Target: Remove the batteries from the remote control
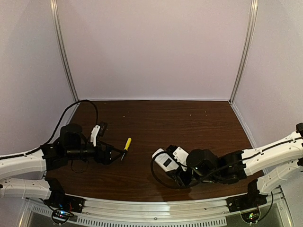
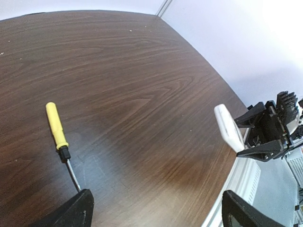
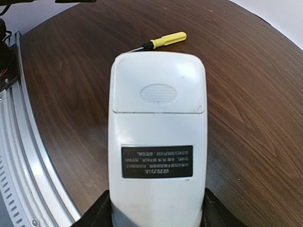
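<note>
The white remote control (image 3: 157, 137) lies back side up between my right gripper's (image 3: 157, 208) jaws, which are shut on its lower end. Its battery cover (image 3: 158, 85) is closed, with a dark label below it. The batteries are hidden. In the top view the remote control (image 1: 163, 161) is held just above the table at front centre by my right gripper (image 1: 176, 169). My left gripper (image 1: 116, 153) stands open over the table at the left with nothing between its fingers. From the left wrist, the remote control (image 2: 228, 127) shows edge-on at the right, far from the left gripper (image 2: 156, 198).
A yellow-handled screwdriver (image 1: 127, 144) lies on the brown table just right of my left gripper, its metal tip toward the left finger (image 2: 78, 208). A metal rail (image 3: 19, 142) runs along the near edge. A black cable (image 1: 90, 104) loops at back left. White walls enclose the table.
</note>
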### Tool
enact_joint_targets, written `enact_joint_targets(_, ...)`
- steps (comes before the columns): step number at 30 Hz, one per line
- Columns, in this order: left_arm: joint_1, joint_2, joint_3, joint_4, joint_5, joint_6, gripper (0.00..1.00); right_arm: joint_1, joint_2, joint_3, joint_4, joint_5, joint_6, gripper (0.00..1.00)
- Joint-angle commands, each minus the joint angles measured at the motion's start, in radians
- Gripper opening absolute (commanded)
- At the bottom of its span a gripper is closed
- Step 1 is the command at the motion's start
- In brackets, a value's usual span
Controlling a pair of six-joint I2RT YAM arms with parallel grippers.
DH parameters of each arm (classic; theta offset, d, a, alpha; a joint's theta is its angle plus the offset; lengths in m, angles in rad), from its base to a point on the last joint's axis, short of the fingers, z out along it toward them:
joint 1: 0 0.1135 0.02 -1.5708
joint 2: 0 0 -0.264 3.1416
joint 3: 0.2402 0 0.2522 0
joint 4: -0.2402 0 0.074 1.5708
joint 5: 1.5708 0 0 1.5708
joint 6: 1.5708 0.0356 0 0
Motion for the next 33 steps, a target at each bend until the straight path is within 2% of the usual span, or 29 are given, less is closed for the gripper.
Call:
enact_joint_targets(1, -0.025, -0.015, -0.003, 0.028, 0.017, -0.036, 0.96, 0.026, -0.010, 0.003, 0.055, -0.062, -0.093, 0.22)
enact_joint_targets(9, -0.045, 0.068, 0.010, 0.111, 0.093, -0.044, 0.95, 0.038, -0.005, -0.018, 0.136, -0.075, -0.193, 0.21)
enact_joint_targets(21, -0.224, 0.357, 0.180, 0.223, 0.110, -0.025, 0.94, 0.070, 0.044, -0.065, 0.181, 0.024, -0.221, 0.17)
enact_joint_targets(27, -0.237, 0.471, 0.209, 0.323, 0.197, -0.077, 0.93, 0.100, 0.052, -0.063, 0.172, 0.041, -0.239, 0.15)
enact_joint_targets(33, -0.257, 0.557, 0.246, 0.366, 0.221, -0.112, 0.93, 0.113, 0.021, -0.065, 0.164, 0.052, -0.273, 0.14)
